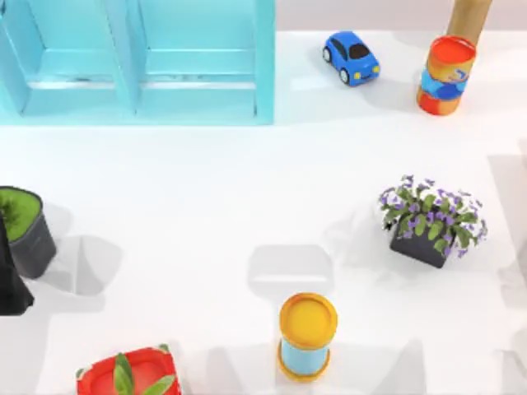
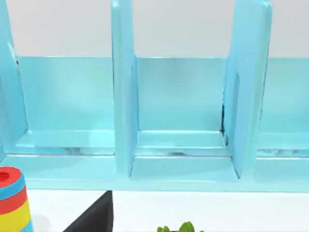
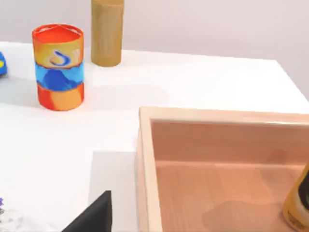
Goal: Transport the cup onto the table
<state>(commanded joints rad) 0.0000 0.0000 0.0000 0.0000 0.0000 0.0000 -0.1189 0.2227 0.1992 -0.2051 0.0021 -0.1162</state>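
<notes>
Table [image 1: 206, 189]: plain white surface carrying all items listed. Cup: its place cannot be told. Turquoise shelf unit [image 1: 140, 62]: back left corner, cut off by the back and left edges of the top view; the left wrist view faces its upright dividers and bays. Blue toy car [image 1: 352, 58]: near the back edge, right of the shelf unit. Orange-and-blue can [image 1: 445, 74]: upright near the back right corner, with a tan cylinder [image 1: 469, 16] just behind it, top cut off. Purple flower pot [image 1: 428, 218]: towards the right edge, mid-depth. Yellow-lidded light-blue cylinder [image 1: 306, 337]: upright near the front edge, around the middle. Dark pot with green top [image 1: 25, 230]: at the left edge, partly cut off. Red pot with green leaves [image 1: 128, 374]: front edge, left part, lower half cut off. Left arm [image 1: 10, 280]: dark shape at the left edge, just in front of the dark pot. Left pincer [image 2: 91, 217]: one dark wedge visible, state cannot be told. Striped red-yellow-blue object [image 2: 12, 200]: cut off, identity unclear. Right pincer [image 3: 94, 215]: one dark wedge visible, state cannot be told. Wooden tray [image 3: 145, 164]: beside that wedge, holding a yellowish bottle [image 3: 299, 203], mostly cut off.
</notes>
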